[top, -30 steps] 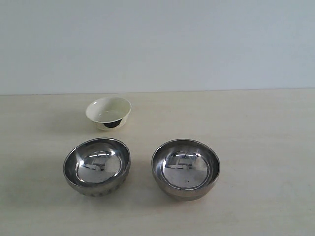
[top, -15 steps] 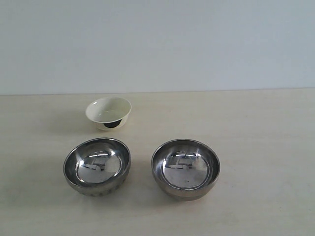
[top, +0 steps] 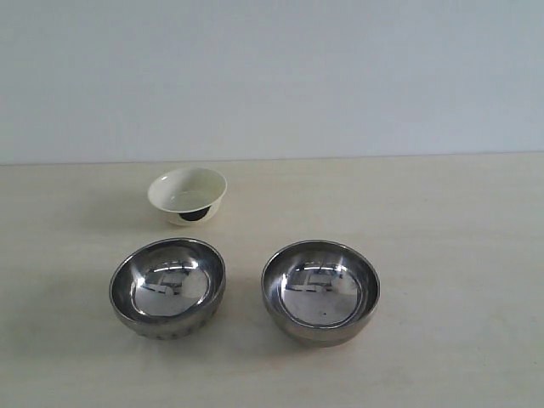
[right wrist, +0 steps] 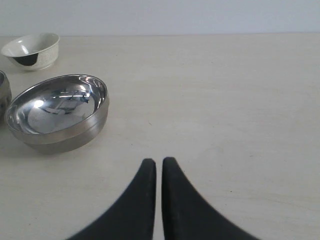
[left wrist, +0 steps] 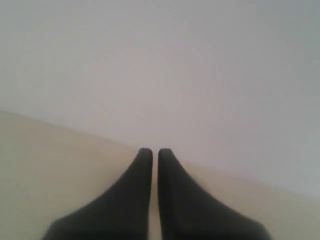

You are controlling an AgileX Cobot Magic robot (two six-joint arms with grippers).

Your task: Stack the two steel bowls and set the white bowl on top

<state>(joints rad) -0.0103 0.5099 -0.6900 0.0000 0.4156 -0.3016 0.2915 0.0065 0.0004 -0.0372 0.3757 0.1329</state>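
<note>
Two steel bowls stand side by side on the table in the exterior view, the left one (top: 167, 287) and the right one (top: 320, 291), both upright and apart. Behind the left one sits the white bowl (top: 188, 195) with its black mark facing forward. Neither arm shows in the exterior view. In the right wrist view my right gripper (right wrist: 158, 162) is shut and empty, with a steel bowl (right wrist: 56, 111) and the white bowl (right wrist: 32, 50) ahead of it to one side. My left gripper (left wrist: 155, 152) is shut on nothing, facing bare table and wall.
The pale wooden table (top: 459, 229) runs back to a plain light wall (top: 340, 76). A sliver of the second steel bowl (right wrist: 3, 95) shows at the edge of the right wrist view.
</note>
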